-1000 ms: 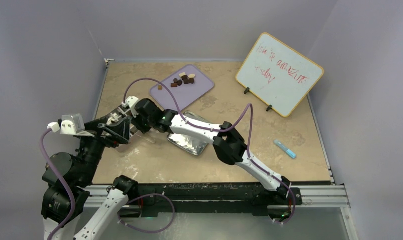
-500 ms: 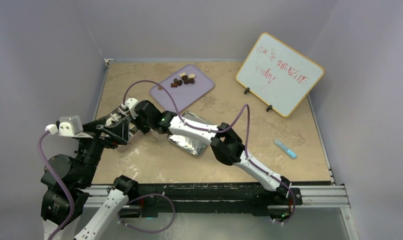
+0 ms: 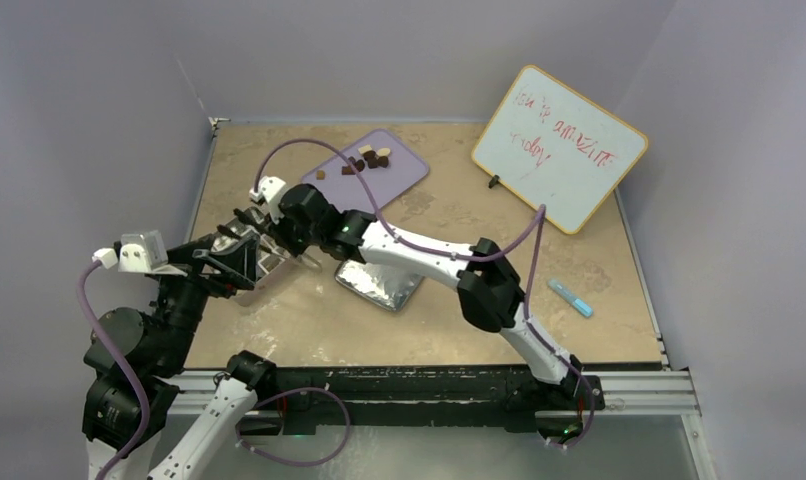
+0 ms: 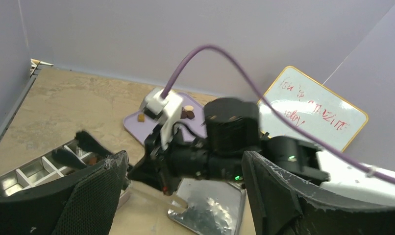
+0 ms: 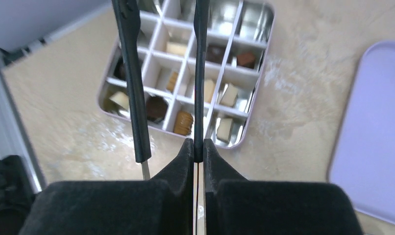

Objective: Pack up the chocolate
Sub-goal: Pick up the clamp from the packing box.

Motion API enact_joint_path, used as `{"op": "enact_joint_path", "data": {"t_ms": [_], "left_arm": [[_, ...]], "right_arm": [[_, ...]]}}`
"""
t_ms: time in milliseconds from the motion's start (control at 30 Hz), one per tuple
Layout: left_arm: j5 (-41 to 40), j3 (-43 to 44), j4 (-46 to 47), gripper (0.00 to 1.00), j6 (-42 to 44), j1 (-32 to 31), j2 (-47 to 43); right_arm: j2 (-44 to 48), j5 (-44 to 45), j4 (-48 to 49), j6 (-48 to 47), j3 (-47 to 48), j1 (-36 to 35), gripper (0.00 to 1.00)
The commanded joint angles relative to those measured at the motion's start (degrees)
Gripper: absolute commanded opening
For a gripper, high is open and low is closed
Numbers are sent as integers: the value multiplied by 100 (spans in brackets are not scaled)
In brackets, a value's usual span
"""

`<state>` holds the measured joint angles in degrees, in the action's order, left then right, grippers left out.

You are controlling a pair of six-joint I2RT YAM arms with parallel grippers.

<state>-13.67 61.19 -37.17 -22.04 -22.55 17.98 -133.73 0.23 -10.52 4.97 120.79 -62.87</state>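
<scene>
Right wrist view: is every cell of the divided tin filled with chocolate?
No: the divided tin shows bare shiny cells at the top right of the view, while chocolate sits in others.

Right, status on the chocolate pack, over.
Left gripper open, empty, high above table. Right gripper shut on thin black prong, above tin. Some chocolate in tin, several pieces on lilac tray.

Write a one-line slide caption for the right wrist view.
Shut right gripper hangs over a partitioned tin part-filled with chocolates; lilac tray at the right edge.
</scene>
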Motion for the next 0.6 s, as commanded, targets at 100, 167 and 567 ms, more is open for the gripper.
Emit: {"op": "enact_joint_path", "data": {"t_ms": [100,167,567], "left_arm": [[129,-105,-122,84,-168,-4,319],[292,-167,-119,84,-14,-4,443],[1416,-436,267,79,-1186,0,1855]], "right_arm": [[1177,-40,197,110,-446,144,0],[1490,-104,22,207,-739,239,0],[3963,-41,-894,196,-3016,723,0]]}}
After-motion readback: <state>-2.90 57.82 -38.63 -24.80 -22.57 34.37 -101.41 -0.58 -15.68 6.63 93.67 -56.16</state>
